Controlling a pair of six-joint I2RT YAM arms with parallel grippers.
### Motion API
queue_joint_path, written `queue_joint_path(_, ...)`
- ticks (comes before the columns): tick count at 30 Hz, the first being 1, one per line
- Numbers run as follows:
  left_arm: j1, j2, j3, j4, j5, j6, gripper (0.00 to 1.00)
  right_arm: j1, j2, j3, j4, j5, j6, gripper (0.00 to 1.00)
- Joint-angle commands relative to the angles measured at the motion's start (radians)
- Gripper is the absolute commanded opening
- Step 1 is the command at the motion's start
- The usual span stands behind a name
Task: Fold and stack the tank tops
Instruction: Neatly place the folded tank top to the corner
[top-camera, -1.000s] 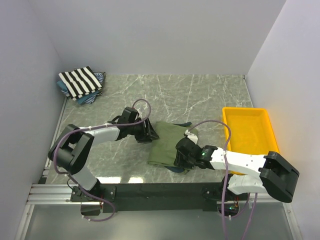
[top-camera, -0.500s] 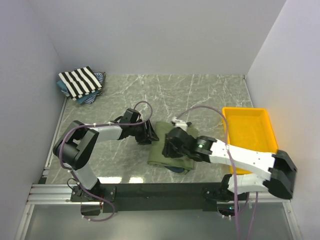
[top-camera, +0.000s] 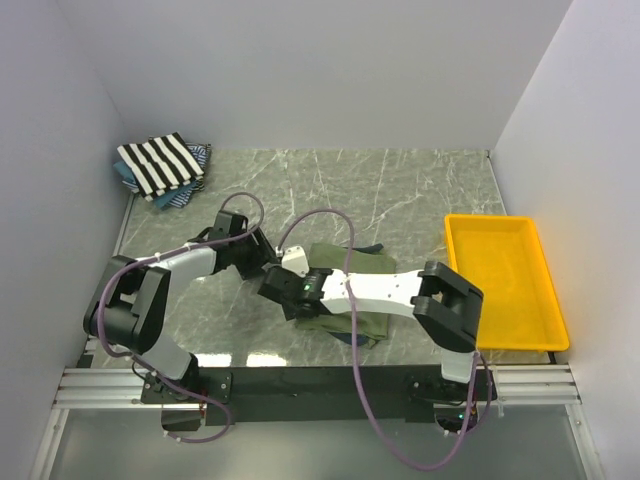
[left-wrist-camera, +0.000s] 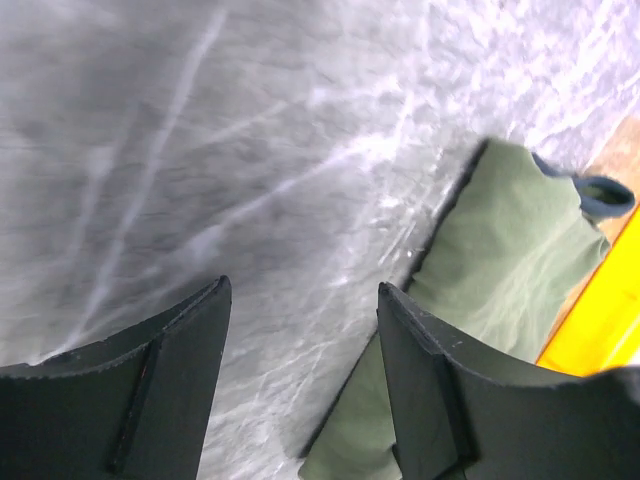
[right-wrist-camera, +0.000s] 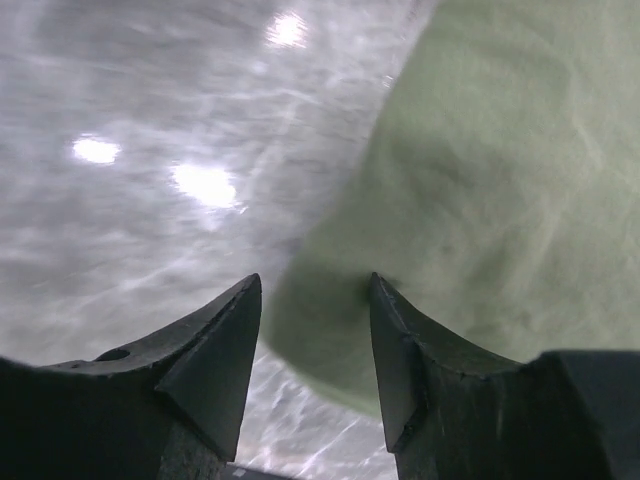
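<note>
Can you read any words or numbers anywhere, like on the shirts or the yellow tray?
There are no words or numbers to read in any view.
The olive green cloth tank top shows no print from here, the black-and-white striped tank top has only stripes, and the yellow plastic tray is plain.

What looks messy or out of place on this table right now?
The black-and-white striped tank top in the far-left corner lies askew on blue patterned tops, whose edges stick out. The folded olive green tank top has navy trim poking out at its near edge.
</note>
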Motion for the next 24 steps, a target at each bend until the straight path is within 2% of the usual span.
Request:
queue_joint_path(1, 0.002, -0.035, 0.007, -0.018, -0.017, 0.001, 0.65, 0.008, 0.034, 0.065, -0.065, 0.092, 0.008, 0.55)
queue_joint_path(8, 0.002, -0.032, -0.022, 0.064, 0.106, 0.01, 0.66, 0.016, 0.075, 0.012, 0.004, 0.026, 0.019, 0.56)
queue_joint_path(11, -0.005, -0.035, -0.031, 0.091, 0.16, 0.024, 0.66, 0.017, 0.062, -0.053, 0.058, -0.006, 0.044, 0.53)
queue_joint_path(14, -0.028, -0.04, -0.03, 0.079, 0.201, 0.045, 0.66, 0.014, 0.023, -0.129, 0.123, -0.029, 0.062, 0.44)
queue_joint_path(17, -0.062, -0.047, -0.039, 0.082, 0.223, 0.044, 0.67, -0.001, -0.038, -0.223, 0.22, -0.069, 0.079, 0.23)
queue_joint_path(18, -0.071, -0.047, -0.048, 0.084, 0.233, 0.039, 0.67, -0.004, -0.075, -0.27, 0.243, -0.08, 0.087, 0.11)
queue_joint_path(21, -0.105, -0.051, -0.067, 0.099, 0.249, 0.033, 0.69, -0.029, -0.15, -0.343, 0.34, -0.11, 0.103, 0.03)
queue_joint_path(24, -0.131, -0.06, -0.087, 0.105, 0.255, 0.025, 0.71, -0.052, -0.22, -0.422, 0.418, -0.141, 0.116, 0.02)
